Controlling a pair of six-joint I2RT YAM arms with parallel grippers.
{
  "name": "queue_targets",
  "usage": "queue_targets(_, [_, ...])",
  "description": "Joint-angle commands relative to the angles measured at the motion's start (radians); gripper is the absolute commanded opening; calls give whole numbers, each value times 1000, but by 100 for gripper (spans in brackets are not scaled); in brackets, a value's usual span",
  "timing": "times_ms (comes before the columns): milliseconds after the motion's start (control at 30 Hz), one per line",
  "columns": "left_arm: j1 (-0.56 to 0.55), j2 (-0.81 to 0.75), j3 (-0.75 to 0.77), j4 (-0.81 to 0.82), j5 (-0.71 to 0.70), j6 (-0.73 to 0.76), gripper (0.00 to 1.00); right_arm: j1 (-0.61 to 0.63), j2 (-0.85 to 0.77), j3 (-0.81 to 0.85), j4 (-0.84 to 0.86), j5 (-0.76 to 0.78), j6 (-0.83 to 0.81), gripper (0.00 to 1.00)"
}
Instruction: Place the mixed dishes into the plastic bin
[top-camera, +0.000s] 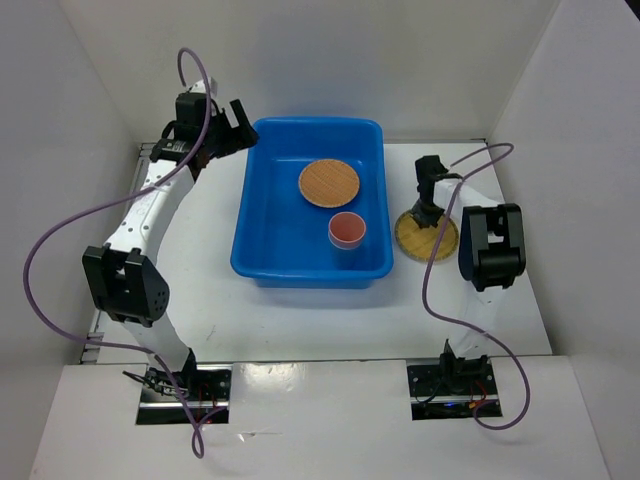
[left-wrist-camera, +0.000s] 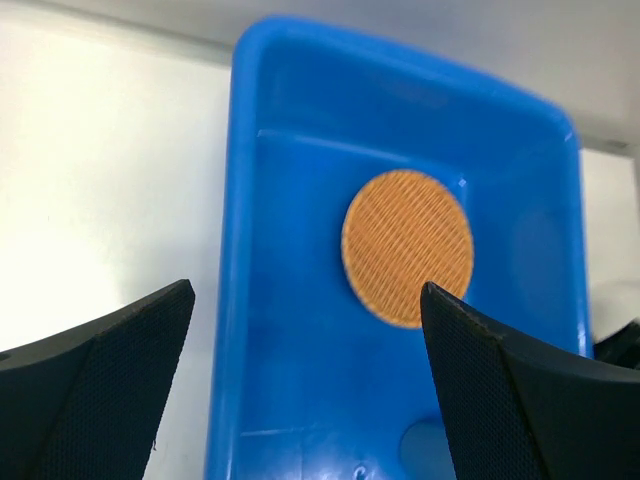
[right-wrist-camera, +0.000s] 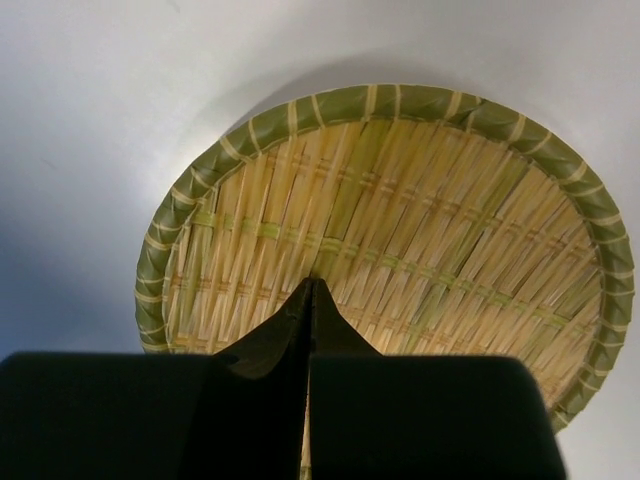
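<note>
Right claw (right-wrist-camera: 308, 292) before part-masked woven plate (right-wrist-camera: 400, 230)

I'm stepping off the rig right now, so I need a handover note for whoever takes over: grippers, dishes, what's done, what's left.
Left gripper: open, empty, by the blue bin's far left corner.
Right gripper: shut, down at the green-rimmed woven plate on the table right of the bin; grip unclear.
Done: tan plate and pink cup are in the bin.
Left: the woven plate; no other dishes in view.
</note>
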Motion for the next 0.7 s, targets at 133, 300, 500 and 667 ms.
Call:
queue_targets(133, [-6, -88, -71, -6, -2, 42, 100, -23, 129, 212, 147, -27, -6, 0])
queue_targets(300, [-6, -97, -100, -7, -2, 42, 100, -23, 185, 331, 127, -6, -26, 0])
queue_targets(500, [-6, -97, -109, 12, 41, 42, 100, -23, 0, 227, 195, 42, -22, 10])
queue_targets(667, [3, -120, -120, 36, 75, 33, 100, -23, -368, -123, 292, 42, 80, 59])
